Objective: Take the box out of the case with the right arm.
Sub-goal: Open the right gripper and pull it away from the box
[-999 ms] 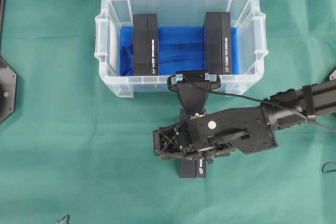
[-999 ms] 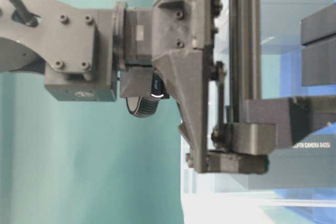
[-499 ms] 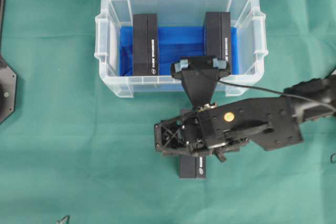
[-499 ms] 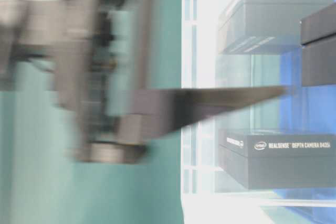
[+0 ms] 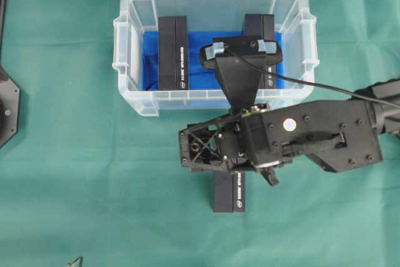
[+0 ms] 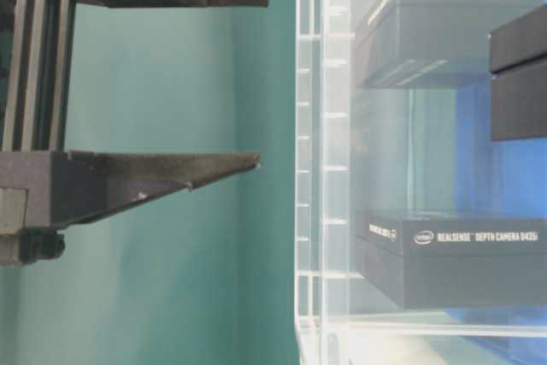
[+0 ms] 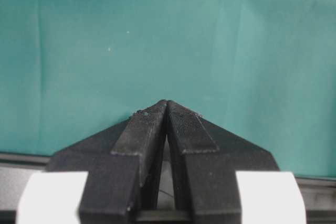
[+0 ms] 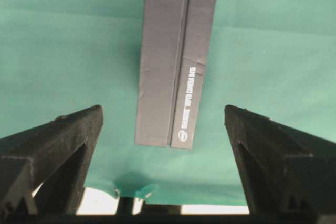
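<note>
- Overhead view: the case (image 5: pixel 125 35) sits on the green counter (image 5: pixel 62 154), far side of centre. Two black boxes lie inside on its blue bottom, the left box in the case (image 5: pixel 173 52) in plain sight, the right box in the case (image 5: pixel 259 26) partly hidden under the wrist camera.
- Same view: the right arm (image 5: pixel 325 136) reaches in from the right edge; right gripper (image 5: pixel 199 148) hangs over the counter just outside the case's near wall, above the box on the counter (image 5: pixel 229 193), whose near end shows past it. Jaws spread wide, holding nothing.
- Table-level view: two pointed fingers (image 6: pixel 154 179) of the right gripper stand well apart, empty, close to the clear case wall but not touching it. Two boxes show through the wall.
- Left wrist view: left gripper (image 7: pixel 167 109) over bare green cloth, jaws pressed together at the tips, nothing between them.
- Right wrist view: right jaws at the far sides of the frame, wide apart; the box on the counter (image 8: pixel 176 61) lies flat on the cloth between and beyond them, clear of both fingers.
</note>
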